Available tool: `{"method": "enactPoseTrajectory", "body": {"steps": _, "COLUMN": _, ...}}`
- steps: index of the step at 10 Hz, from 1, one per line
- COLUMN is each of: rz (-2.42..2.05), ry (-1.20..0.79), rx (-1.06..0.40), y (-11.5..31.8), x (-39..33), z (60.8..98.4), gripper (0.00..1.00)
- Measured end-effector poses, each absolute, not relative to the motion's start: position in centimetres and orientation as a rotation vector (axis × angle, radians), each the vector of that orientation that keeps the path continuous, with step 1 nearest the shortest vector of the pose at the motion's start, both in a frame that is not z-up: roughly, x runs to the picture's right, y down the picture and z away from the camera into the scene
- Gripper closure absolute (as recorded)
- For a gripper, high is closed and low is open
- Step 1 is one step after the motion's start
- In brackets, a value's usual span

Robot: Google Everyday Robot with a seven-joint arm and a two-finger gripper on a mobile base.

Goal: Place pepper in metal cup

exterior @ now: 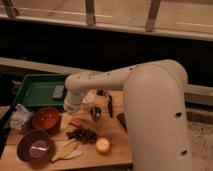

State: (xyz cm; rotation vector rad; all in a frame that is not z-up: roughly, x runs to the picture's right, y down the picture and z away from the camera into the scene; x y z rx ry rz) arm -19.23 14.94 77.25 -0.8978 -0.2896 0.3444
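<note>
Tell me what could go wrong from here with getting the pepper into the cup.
1. The pepper lies close beside the grapes, so the open gripper, hovering over the table just behind it next to the cup, might catch the grapes as well.
2. The cup is small and the pepper is long, so a drop slightly off centre could knock the cup over or leave the pepper on the table.
</note>
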Motion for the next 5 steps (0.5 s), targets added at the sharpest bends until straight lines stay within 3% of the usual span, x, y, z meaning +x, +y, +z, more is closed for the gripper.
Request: {"method": "enactPoseTrajectory", "body": {"steps": 5, "rz": 0.352, "ry": -0.261, "rx": -0.881, "y": 15.8, "x": -19.8, "z": 79.2, "gripper": 0.20}}
